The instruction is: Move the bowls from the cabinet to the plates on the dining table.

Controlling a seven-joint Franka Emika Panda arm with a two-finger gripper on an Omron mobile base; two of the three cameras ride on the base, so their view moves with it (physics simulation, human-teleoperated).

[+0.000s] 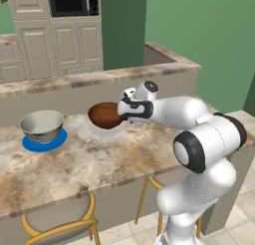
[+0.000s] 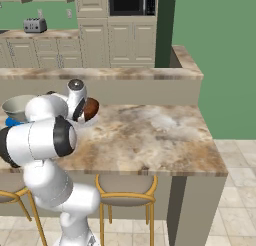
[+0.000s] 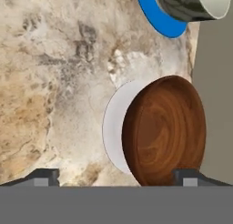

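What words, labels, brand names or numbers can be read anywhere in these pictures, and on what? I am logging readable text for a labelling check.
None can be read.
Black microwave: the control strip at its right edge is too small and blurred to show any characters.
Silver toaster: no mark visible.
Glossy reddish-brown bowl, pale whitish round plate, grey-white bowl, bright blue plate, mottled stone dining table: no lettering.

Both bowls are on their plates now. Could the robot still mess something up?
Maybe. The brown bowl looks tilted on the white plate, not flat, so it might rock or slide off. The open gripper sits right beside it, one of its fingers near the rim, so pulling away carelessly could bump it. The grey bowl on the blue plate looks safe.
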